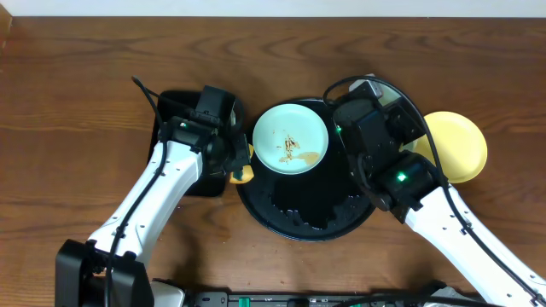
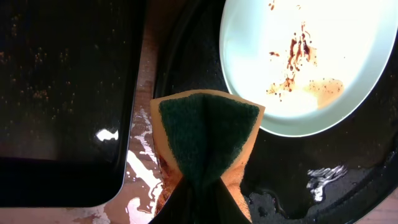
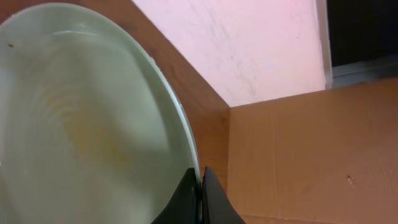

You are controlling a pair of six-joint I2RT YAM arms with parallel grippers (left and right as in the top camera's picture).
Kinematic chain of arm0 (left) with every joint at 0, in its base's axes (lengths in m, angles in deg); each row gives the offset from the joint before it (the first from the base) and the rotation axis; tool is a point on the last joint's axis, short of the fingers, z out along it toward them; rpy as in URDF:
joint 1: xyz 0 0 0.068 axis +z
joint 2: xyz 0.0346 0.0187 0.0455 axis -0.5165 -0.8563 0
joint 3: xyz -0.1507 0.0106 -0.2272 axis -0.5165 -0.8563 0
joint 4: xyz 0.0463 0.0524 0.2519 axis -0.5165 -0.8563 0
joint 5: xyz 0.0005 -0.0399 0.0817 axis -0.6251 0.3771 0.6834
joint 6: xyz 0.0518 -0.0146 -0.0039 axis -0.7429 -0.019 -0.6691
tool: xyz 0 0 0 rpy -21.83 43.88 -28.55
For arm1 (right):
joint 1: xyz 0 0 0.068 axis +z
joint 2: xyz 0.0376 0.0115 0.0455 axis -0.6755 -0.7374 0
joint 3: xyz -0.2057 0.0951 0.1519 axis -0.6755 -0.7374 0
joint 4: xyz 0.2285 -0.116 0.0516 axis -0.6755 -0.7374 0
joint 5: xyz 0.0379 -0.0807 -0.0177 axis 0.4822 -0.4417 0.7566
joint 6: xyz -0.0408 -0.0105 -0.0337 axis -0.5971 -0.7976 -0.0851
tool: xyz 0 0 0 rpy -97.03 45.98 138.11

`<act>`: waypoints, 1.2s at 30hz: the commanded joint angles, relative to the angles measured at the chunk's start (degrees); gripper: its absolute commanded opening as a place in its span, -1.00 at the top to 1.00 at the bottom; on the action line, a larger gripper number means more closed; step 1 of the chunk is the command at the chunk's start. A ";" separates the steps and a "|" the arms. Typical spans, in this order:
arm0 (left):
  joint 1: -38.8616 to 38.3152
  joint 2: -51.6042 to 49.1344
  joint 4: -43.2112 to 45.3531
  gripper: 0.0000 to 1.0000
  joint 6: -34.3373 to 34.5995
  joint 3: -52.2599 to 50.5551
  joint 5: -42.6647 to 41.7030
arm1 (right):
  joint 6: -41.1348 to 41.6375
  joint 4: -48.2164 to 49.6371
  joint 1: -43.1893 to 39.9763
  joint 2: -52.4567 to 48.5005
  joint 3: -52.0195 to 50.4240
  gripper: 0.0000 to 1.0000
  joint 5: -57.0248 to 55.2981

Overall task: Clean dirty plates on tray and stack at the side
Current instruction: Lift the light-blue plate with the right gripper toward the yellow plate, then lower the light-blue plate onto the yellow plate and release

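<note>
A pale aqua plate (image 1: pixel 290 138) with brown smears lies on the left part of the round black tray (image 1: pixel 307 223); it also shows in the left wrist view (image 2: pixel 305 62). My left gripper (image 1: pixel 237 166) is shut on a yellow sponge with a green scouring face (image 2: pixel 208 134), just left of that plate at the tray's rim (image 2: pixel 180 56). My right gripper (image 3: pixel 200 186) is shut on the rim of a second aqua plate (image 3: pixel 81 124) and holds it tilted up on edge above the tray's far right; the wrist (image 1: pixel 371 107) mostly hides it from overhead. A pale yellow plate (image 1: pixel 459 145) lies on the tabletop to the right.
A smaller rectangular black tray (image 1: pixel 175 111) sits left of the round tray, under my left arm. The strip of table between the two trays is wet (image 2: pixel 140 165). A cardboard panel (image 3: pixel 311 155) and a pale wall show beyond the held plate.
</note>
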 commanded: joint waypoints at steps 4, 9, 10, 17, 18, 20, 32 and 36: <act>0.24 0.35 0.09 0.84 -1.01 1.14 0.79 | 10.78 -0.50 -2.58 0.39 1.31 0.98 3.69; 0.26 0.35 0.09 0.83 -1.01 1.14 0.79 | 23.43 -2.99 -12.20 0.39 1.31 0.98 16.39; 0.26 0.35 0.07 0.84 -1.01 1.14 0.76 | 25.24 -2.99 -14.43 0.39 1.31 0.98 17.64; 0.24 0.35 0.26 0.84 -1.01 1.14 0.79 | 35.80 -4.22 -30.45 0.28 1.25 0.98 22.67; 0.24 0.35 0.31 0.84 -1.01 1.14 0.79 | 36.85 -4.70 -32.48 0.11 1.25 0.97 23.56; 0.26 0.35 0.33 0.83 -1.01 1.14 0.79 | 38.73 -5.75 -36.68 -0.52 1.22 0.97 25.97; 0.26 0.35 0.31 0.84 -1.01 1.14 0.79 | 39.91 -5.75 -50.99 -12.20 0.02 0.98 36.37; 0.24 0.35 0.24 0.83 -1.01 1.14 0.76 | 39.91 -5.05 -52.22 -15.50 0.02 0.98 36.57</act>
